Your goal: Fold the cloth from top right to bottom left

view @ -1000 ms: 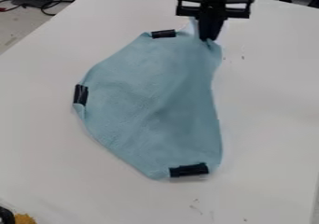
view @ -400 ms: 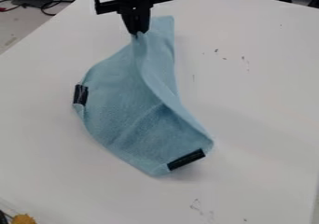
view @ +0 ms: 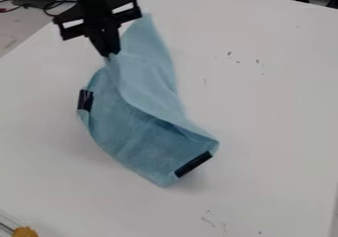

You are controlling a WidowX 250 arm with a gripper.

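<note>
One black gripper (view: 112, 54) is pinching a gathered edge of the blue cloth (view: 129, 135) in the camera view, while the cloth is spreading below and rightward over the white table (view: 271, 127), its pointed end extending up beside the gripper.

Lighting, as seen from my station: soft, diffuse light falls on the pale surface (view: 264, 117), which I see brighter toward the top and greyer toward the lower right. Weak, soft-edged shadows border the cloth (view: 147, 63), deepest just beside the dark strip (view: 193, 164) at its lower corner. The raised fold reads lighter than the shaded layer below. The claw (view: 111, 54) renders nearly black, its detail partly lost. I cannot fix the source's direction.
</note>
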